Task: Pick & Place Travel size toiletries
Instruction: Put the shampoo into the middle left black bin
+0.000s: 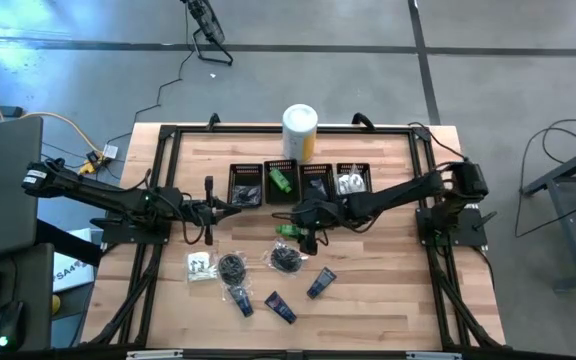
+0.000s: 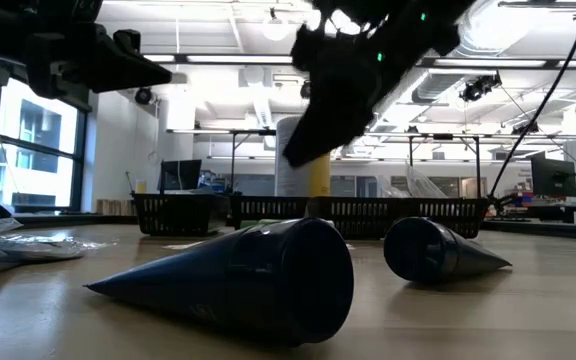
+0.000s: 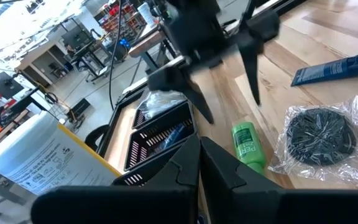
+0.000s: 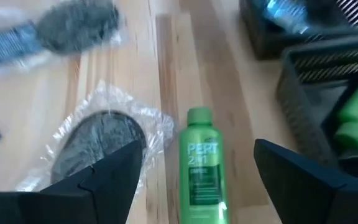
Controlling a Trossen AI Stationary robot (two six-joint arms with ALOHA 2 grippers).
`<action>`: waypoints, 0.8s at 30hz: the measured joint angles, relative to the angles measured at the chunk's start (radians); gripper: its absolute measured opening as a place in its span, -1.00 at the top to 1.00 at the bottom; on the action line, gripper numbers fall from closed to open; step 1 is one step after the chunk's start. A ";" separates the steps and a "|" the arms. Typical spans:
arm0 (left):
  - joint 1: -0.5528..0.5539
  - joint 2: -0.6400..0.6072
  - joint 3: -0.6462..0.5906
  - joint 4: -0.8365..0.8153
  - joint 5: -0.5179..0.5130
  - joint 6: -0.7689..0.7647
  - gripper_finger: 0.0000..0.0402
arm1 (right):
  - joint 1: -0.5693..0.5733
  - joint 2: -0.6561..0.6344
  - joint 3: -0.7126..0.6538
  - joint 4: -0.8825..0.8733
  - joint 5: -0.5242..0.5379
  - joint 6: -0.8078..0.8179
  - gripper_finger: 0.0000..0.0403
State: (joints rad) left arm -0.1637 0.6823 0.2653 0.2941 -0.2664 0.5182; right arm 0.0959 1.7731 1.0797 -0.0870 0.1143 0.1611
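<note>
1. Toiletries are spread over the pale wooden plank surface (image 1: 388, 290), and all places below are given relative to the small bright green plastic bottle (image 4: 197, 165), which lies flat on that surface in front of the row of four black mesh bins (image 1: 300, 182).
2. The right gripper (image 4: 197, 180) is held directly above the green bottle, with its jaws spread wide, one on either side of the bottle; nothing is grasped and no contact with the bottle can be seen.
3. The left gripper (image 3: 197, 163) is stationed to the left of the green bottle, above the surface, with its jaws clenched together on nothing.
4. A black round bundle sealed in a clear plastic bag (image 4: 101, 146) lies just beside the green bottle, on the side away from the bins.
5. A second bagged black bundle (image 1: 231, 266), a clear sachet with white contents (image 1: 200, 266) and three dark blue tubes (image 1: 280, 307) lie farther from the bins than the green bottle.
6. A second green bottle (image 1: 280, 181) is seen inside a bin beyond the green bottle.
7. A large white-and-yellow cylindrical canister (image 1: 300, 131) stands behind the bins.
</note>
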 joint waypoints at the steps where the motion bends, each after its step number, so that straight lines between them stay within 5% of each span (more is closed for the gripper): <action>1: 0.000 0.000 0.000 0.001 0.001 0.000 0.96 | 0.000 0.018 0.000 0.013 -0.009 0.000 -0.50; 24: 0.000 0.000 0.000 -0.007 0.007 0.000 0.96 | -0.027 0.135 -0.001 0.047 -0.019 -0.007 -0.50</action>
State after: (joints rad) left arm -0.1637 0.6823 0.2657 0.2874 -0.2597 0.5179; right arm 0.0692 1.9076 1.0790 -0.0396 0.0956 0.1543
